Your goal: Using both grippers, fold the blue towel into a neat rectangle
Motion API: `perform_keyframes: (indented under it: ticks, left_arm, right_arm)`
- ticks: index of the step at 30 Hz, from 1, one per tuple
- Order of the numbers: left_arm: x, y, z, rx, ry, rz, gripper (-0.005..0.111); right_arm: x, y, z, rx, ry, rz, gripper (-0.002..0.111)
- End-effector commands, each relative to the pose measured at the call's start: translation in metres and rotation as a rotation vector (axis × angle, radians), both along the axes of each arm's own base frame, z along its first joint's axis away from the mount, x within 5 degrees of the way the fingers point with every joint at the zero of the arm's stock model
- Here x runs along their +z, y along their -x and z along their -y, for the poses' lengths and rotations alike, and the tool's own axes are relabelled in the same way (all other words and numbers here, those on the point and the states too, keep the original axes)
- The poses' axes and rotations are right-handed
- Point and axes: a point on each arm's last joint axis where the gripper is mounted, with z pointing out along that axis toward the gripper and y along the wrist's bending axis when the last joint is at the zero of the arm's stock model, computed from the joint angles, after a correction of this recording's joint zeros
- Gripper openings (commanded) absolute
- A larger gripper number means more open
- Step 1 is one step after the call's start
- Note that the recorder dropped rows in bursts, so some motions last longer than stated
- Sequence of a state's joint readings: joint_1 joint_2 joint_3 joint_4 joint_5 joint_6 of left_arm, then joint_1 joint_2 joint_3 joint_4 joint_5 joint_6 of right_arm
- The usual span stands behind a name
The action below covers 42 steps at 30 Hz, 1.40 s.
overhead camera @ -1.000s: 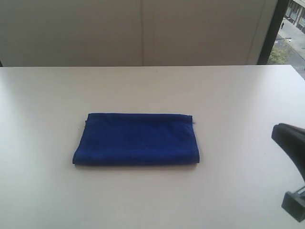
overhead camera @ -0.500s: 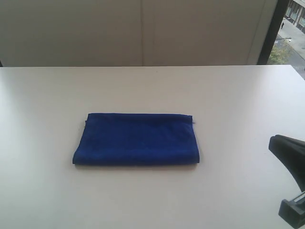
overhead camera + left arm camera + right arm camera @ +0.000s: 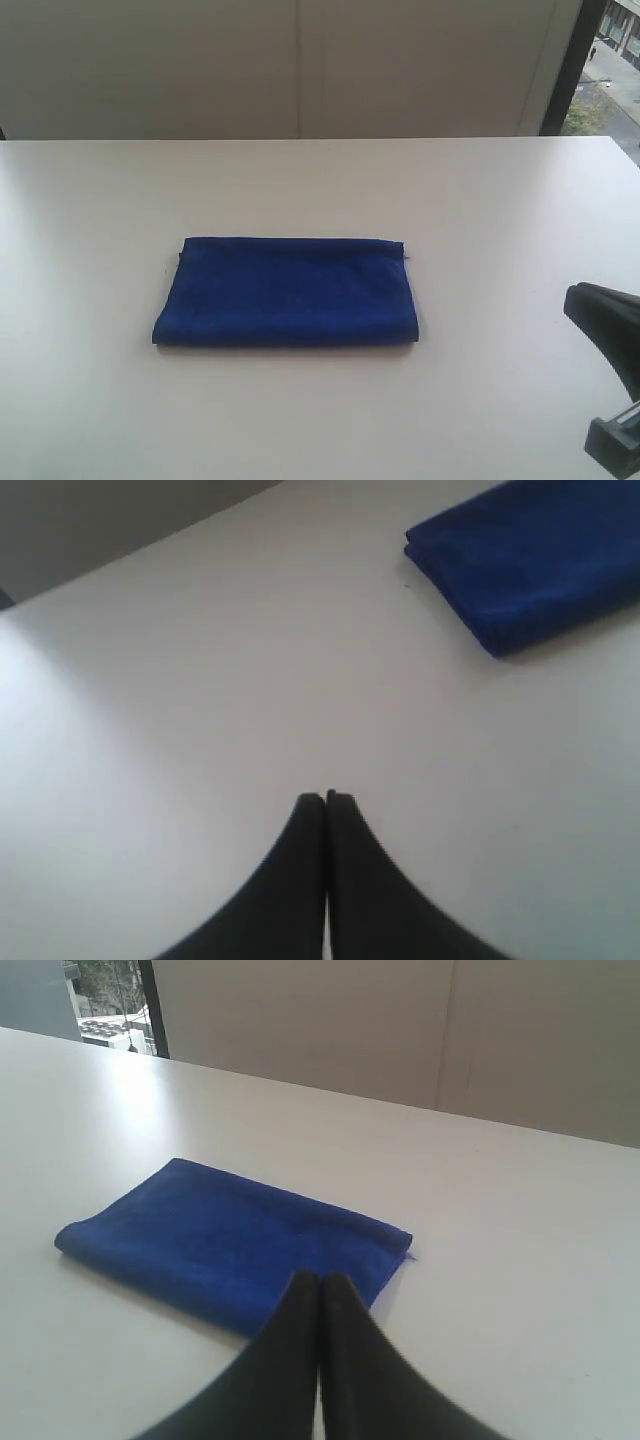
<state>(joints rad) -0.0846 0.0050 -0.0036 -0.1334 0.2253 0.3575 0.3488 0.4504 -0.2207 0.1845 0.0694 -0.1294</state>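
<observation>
The blue towel point(image 3: 286, 291) lies flat on the white table point(image 3: 480, 200) as a folded rectangle, near the middle of the exterior view. It shows too in the left wrist view as the blue towel point(image 3: 530, 560) and in the right wrist view as the blue towel point(image 3: 220, 1240). My left gripper point(image 3: 326, 798) is shut and empty, well away from the cloth over bare table. It is outside the exterior view. My right gripper point(image 3: 320, 1278) is shut and empty too, held off to the towel's right. Only a black part of the right arm point(image 3: 612, 330) enters the exterior view at the right edge.
A pale wall point(image 3: 300, 70) runs behind the table's far edge. A dark window frame point(image 3: 565, 70) stands at the back right with a street outside.
The black part of the right arm has shifted slightly down and left at the right edge. The towel has not moved.
</observation>
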Motion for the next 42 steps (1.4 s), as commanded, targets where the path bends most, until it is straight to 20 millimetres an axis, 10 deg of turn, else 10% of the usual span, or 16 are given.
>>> perform_keyframes:
  ticks: [1,38,42]
  left_arm:
    - [0.0,0.0,-0.001,0.178,0.446,-0.064,0.0]
    - [0.0,-0.001,-0.003,0.137,0.295,-0.035,0.0]
    - [0.0,-0.001,-0.003,0.137,0.295,-0.035,0.0]
  right_arm:
    - [0.0,0.0,0.001,-0.007,-0.011,0.008,0.0]
    - [-0.001,0.002,0.001,-0.005,-0.008,0.005,0.0]
    - [-0.034,0.013,0.018,-0.15,0.006,-0.028,0.0]
